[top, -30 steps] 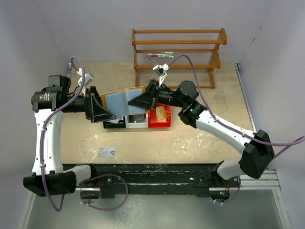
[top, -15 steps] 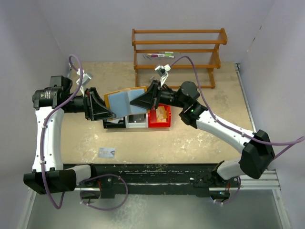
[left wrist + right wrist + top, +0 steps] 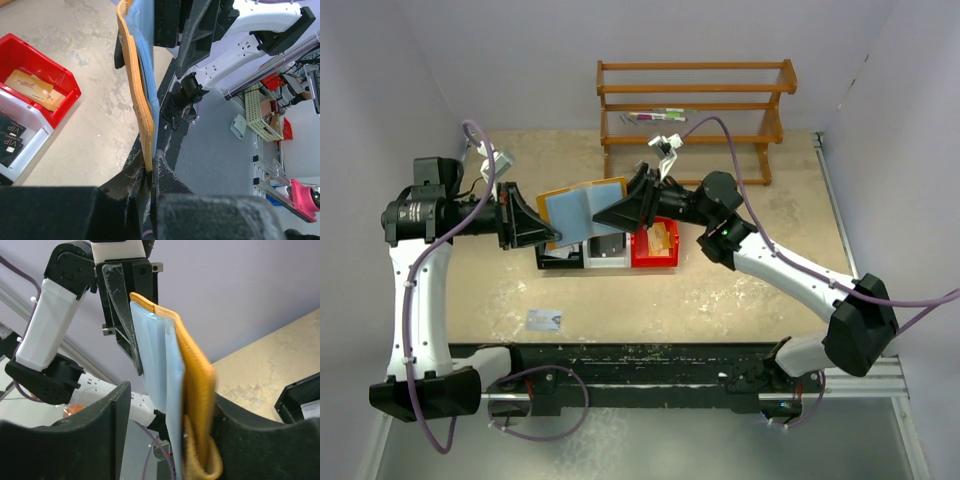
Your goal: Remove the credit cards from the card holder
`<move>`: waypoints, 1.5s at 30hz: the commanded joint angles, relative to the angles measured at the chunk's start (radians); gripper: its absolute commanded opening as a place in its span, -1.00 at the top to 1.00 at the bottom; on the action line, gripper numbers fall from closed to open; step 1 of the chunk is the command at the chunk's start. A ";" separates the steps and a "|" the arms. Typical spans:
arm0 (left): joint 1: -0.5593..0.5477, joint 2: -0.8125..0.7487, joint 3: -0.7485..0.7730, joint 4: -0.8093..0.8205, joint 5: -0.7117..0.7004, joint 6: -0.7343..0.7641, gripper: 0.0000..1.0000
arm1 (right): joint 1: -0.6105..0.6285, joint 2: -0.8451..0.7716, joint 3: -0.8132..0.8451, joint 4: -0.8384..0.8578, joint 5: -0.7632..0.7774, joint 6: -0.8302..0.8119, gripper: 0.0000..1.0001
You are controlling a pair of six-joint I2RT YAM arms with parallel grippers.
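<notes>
The card holder [image 3: 582, 208] hangs open in the air above the bins, tan-orange outside and pale blue inside. My left gripper [image 3: 557, 238] is shut on its lower left edge. In the left wrist view the orange edge of the holder [image 3: 141, 105] runs down into the closed left gripper [image 3: 148, 172]. My right gripper [image 3: 170, 440] stands open around the holder [image 3: 192, 390], with a gap on the blue side. A pale grey credit card [image 3: 544, 320] lies on the table near the front. Dark cards [image 3: 7, 142] lie in the white bin.
Three small bins sit in a row under the holder: black [image 3: 560, 258], white [image 3: 607, 257] and red [image 3: 655, 258], the red one [image 3: 55, 82] holding an orange card [image 3: 32, 89]. A wooden rack [image 3: 692, 105] stands at the back.
The left gripper has closed onto the holder's edge. The right gripper has opened and let go of the holder. The holder has shifted slightly towards the back.
</notes>
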 commanded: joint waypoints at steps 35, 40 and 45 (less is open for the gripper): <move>0.003 -0.026 -0.006 -0.072 0.138 0.139 1.00 | 0.289 0.043 0.075 0.071 0.336 -0.216 0.62; 0.004 -0.017 -0.004 -0.060 0.102 0.133 1.00 | 0.289 0.052 0.071 0.100 0.277 -0.180 0.67; 0.004 -0.039 -0.045 0.070 -0.126 0.024 0.93 | 0.282 0.001 0.061 -0.075 0.304 -0.201 -0.09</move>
